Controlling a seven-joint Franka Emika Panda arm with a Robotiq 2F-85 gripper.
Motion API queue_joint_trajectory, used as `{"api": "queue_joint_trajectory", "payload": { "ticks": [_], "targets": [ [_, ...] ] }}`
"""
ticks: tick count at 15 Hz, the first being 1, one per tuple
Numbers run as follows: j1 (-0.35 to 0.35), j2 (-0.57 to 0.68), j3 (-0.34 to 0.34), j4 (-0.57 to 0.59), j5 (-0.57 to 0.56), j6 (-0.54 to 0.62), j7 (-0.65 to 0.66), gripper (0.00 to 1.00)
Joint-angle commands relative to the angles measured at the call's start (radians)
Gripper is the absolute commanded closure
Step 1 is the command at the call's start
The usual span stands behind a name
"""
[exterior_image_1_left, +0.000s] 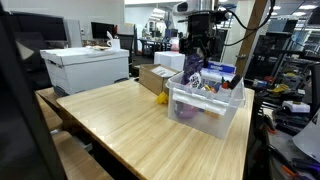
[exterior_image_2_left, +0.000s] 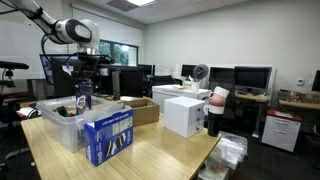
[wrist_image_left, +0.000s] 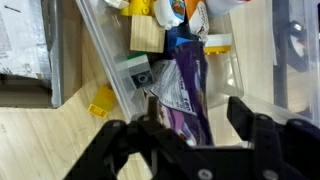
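Note:
My gripper (wrist_image_left: 192, 108) hangs over a clear plastic bin (exterior_image_1_left: 226, 108) of mixed items on the wooden table. A purple packet (wrist_image_left: 185, 90) stands between my fingers. The left finger is against it, and a gap shows between it and the right finger, so the jaws look open around it. In both exterior views the packet (exterior_image_1_left: 193, 68) (exterior_image_2_left: 84, 96) sits at the fingertips, its lower end inside the bin. Under it in the bin lie a wooden block (wrist_image_left: 147, 36), a yellow piece (wrist_image_left: 216, 42) and other small things.
A yellow brick (wrist_image_left: 100, 103) lies on the table beside the bin. A blue box (exterior_image_2_left: 108, 135) stands near the table edge. A cardboard box (exterior_image_1_left: 153, 77) and a white box (exterior_image_1_left: 88, 68) are on the table (exterior_image_1_left: 120, 125). Desks and monitors stand behind.

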Motion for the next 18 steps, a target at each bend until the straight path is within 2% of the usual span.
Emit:
{"api": "queue_joint_trajectory", "payload": {
  "ticks": [1, 4, 8, 13, 18],
  "targets": [
    [-0.012, -0.001, 0.013, -0.004, -0.006, 0.008, -0.002, 0.56],
    [-0.012, -0.001, 0.014, -0.003, -0.007, 0.008, -0.002, 0.75],
    [-0.012, 0.000, 0.014, -0.003, -0.007, 0.009, -0.002, 0.92],
    [-0.012, 0.001, 0.014, -0.004, -0.007, 0.008, -0.002, 0.98],
    [-0.012, 0.001, 0.014, -0.004, -0.007, 0.009, -0.002, 0.95]
  ]
}}
